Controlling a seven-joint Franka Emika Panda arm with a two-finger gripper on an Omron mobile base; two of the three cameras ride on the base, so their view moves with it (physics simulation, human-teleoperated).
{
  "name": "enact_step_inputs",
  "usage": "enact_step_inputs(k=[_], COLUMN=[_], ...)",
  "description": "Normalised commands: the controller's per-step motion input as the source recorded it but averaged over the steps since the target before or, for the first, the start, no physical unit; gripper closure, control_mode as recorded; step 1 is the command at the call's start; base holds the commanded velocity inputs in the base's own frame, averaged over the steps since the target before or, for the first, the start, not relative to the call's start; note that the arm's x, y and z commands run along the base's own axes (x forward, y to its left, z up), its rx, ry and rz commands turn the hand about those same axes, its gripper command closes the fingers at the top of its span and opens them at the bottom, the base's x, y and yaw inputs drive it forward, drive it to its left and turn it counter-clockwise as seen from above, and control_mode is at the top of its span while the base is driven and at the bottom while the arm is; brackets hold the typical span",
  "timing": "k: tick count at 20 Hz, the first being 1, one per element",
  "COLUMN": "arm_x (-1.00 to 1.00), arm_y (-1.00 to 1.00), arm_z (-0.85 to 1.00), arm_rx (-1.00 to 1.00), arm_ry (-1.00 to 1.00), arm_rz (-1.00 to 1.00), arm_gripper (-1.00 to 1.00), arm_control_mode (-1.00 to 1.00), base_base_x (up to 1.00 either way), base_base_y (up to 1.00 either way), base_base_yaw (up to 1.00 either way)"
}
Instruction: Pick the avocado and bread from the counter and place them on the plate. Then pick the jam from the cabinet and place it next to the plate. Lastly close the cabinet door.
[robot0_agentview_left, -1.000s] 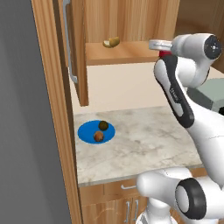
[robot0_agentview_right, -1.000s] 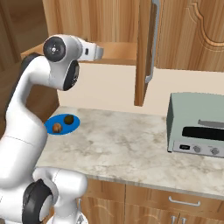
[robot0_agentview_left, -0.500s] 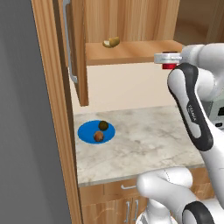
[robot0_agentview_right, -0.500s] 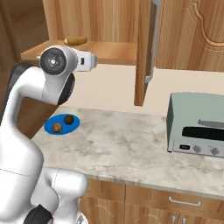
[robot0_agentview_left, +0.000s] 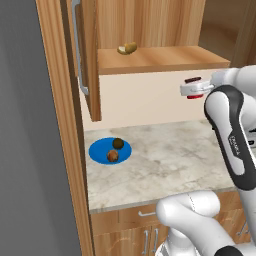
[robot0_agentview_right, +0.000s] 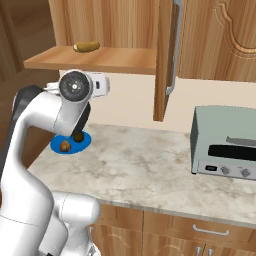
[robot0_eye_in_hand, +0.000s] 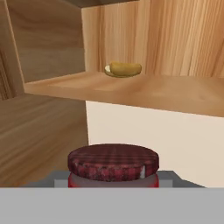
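Note:
My gripper (robot0_agentview_left: 193, 89) is shut on the jam (robot0_agentview_left: 193, 80), a red jar with a dark checked lid (robot0_eye_in_hand: 113, 161). It holds the jar in the air, in front of the cabinet and just below its shelf (robot0_agentview_left: 160, 59), above the counter (robot0_agentview_left: 165, 160). The blue plate (robot0_agentview_left: 98, 150) lies on the counter's left end, under the open cabinet door (robot0_agentview_left: 91, 60). The dark olive avocado (robot0_agentview_left: 118, 143) and the orange-brown bread (robot0_agentview_left: 113, 156) rest on the plate, also seen from the right as avocado (robot0_agentview_right: 78, 136) and bread (robot0_agentview_right: 65, 146) behind my arm.
A yellowish-tan curved lump (robot0_agentview_left: 127, 48) lies on the cabinet shelf. A grey toaster oven (robot0_agentview_right: 225, 147) stands on the counter's right end. The open door (robot0_agentview_right: 165, 55) hangs with its silver handle over the counter. A tall wooden panel (robot0_agentview_left: 62, 125) borders the counter's left.
My arm has come down and back from the shelf with the jam, from shelf height to below the shelf edge. Plate, avocado and bread have not moved.

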Motion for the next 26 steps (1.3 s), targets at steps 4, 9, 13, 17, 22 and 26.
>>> enact_step_inputs(k=[4, 9, 13, 17, 22, 26], arm_x=[0.33, 0.58, 0.73, 0.52, 0.15, 0.00], arm_y=[0.22, 0.16, 0.17, 0.13, 0.17, 0.04], arm_z=[-0.60, -0.45, -0.36, -0.26, -0.19, -0.28], arm_rx=[-0.14, -0.05, 0.00, 0.00, 0.01, 0.03], arm_ry=[0.00, 0.00, 0.00, 0.00, 0.03, 0.07], arm_rz=[0.17, 0.12, 0.04, 0.00, 0.00, 0.00], arm_gripper=[1.00, 1.00, 1.00, 1.00, 1.00, 1.00], arm_control_mode=[-1.00, -1.00, -1.00, -1.00, -1.00, -1.00], base_base_x=[0.00, 0.00, 0.00, 0.00, 0.00, 0.00], base_base_y=[0.00, 0.00, 0.00, 0.00, 0.00, 0.00], base_base_yaw=[0.00, 0.00, 0.00, 0.00, 0.00, 0.00])
